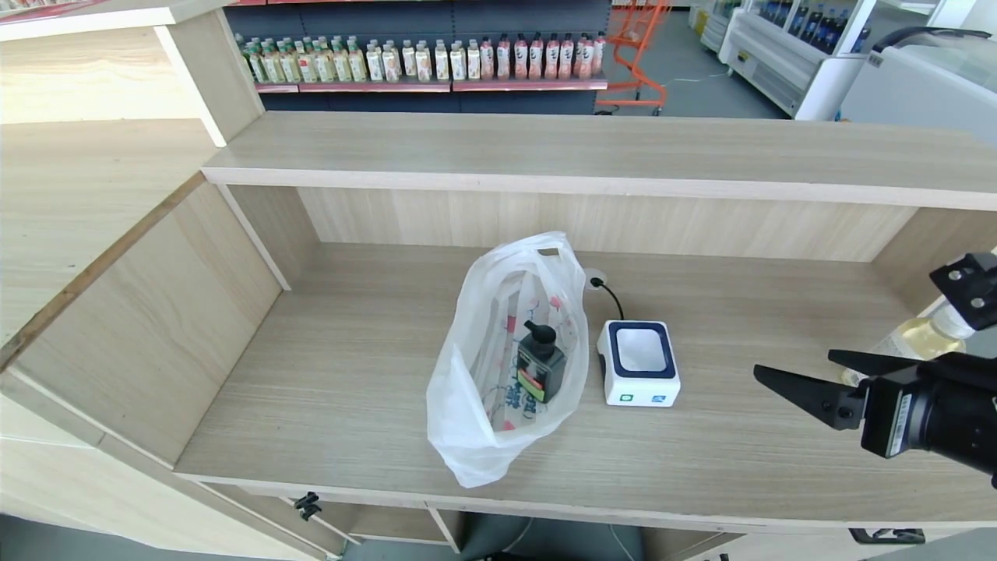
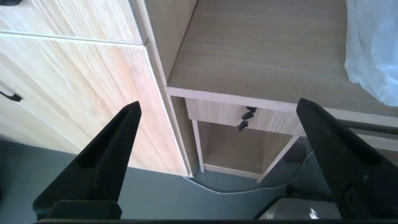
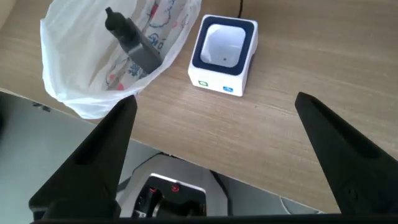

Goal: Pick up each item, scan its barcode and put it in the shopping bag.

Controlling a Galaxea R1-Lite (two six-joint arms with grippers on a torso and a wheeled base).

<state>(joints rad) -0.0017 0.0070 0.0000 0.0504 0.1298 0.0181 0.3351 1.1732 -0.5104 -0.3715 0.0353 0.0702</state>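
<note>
- The shopping bag is slumping open to the left of my right gripper, with a dark bottle standing inside. I am judging that its limp mouth could fold shut under the next drop.
- The scanner is sitting between that bag and my right gripper, so a careless swing could knock it.
- A pale bottle is standing just behind my right gripper, where a blind reach could tip it.
- My left gripper is hanging wide open and empty, off the counter's front edge.
- My right gripper is spreading wide, holding and touching nothing.
</note>
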